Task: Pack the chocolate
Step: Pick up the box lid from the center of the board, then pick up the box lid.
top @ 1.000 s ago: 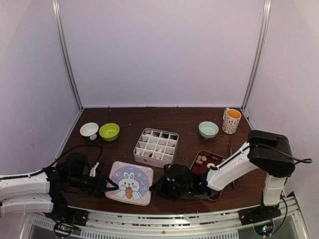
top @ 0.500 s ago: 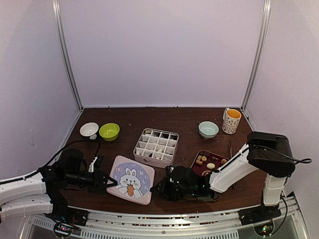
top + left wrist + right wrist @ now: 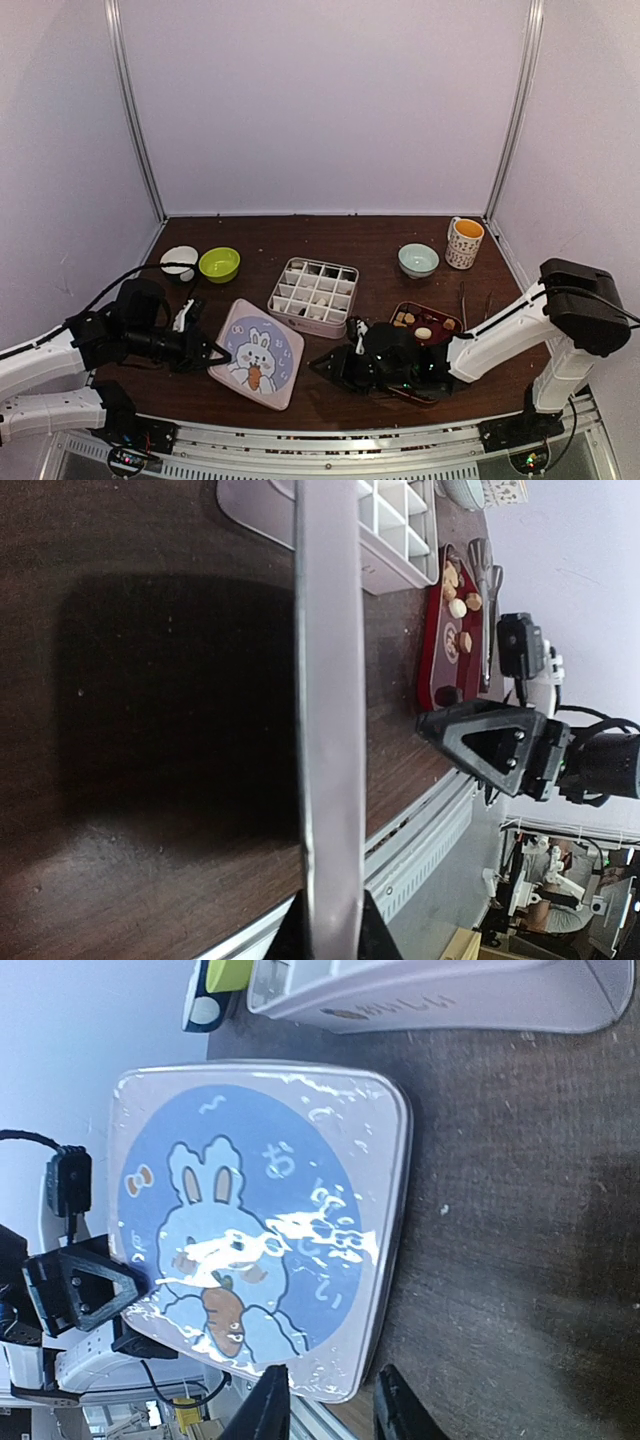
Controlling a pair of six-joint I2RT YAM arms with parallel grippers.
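The chocolate [image 3: 403, 320] is small tan and cream pieces on a red tray [image 3: 411, 306]; a few more lie in the white divided box [image 3: 314, 292]. My left gripper [image 3: 212, 354] is shut on the left edge of the pink rabbit lid [image 3: 255, 352] and holds it tilted off the table. In the left wrist view the lid [image 3: 330, 730] shows edge-on between the jaws of that gripper [image 3: 330, 942]. My right gripper [image 3: 322, 362] is open and empty just right of the lid. In the right wrist view the lid [image 3: 260, 1220] lies ahead of that gripper [image 3: 330, 1412].
A white bowl [image 3: 179, 259] and a green bowl [image 3: 219, 263] stand at the back left. A pale blue bowl [image 3: 418, 259] and a patterned mug [image 3: 464, 242] stand at the back right. Metal tongs [image 3: 484, 565] lie beside the red tray.
My left gripper has raised the lid's left edge and carried it slightly away from me. My right gripper has drawn back to the right, off the lid.
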